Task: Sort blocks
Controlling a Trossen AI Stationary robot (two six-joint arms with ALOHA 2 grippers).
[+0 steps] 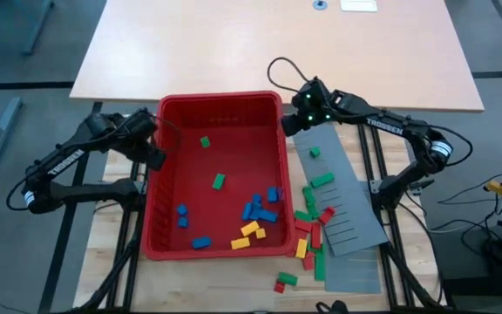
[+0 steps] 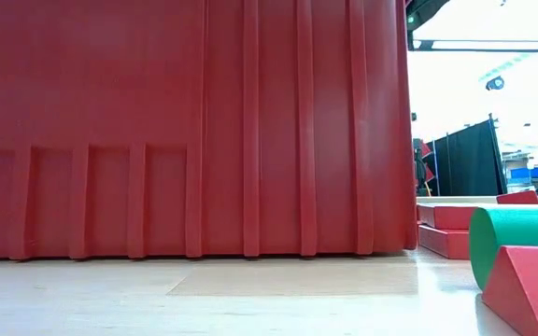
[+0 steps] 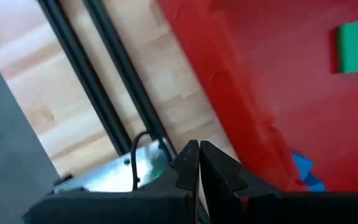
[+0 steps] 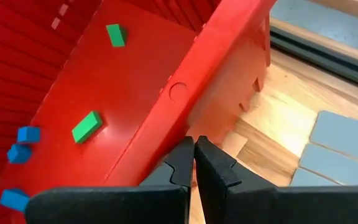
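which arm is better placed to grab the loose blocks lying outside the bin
Right, probably. The loose blocks lie on and beside the grey panel, on the right gripper's side of the red bin. The left gripper sits across the bin.

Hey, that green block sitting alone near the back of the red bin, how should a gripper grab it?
Come straight down on the green block; it lies flat with bare bin floor all around. Probably pinch across its narrow sides.

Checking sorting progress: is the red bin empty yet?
Not empty. The red bin holds green, blue and yellow blocks; both grippers hover outside it.
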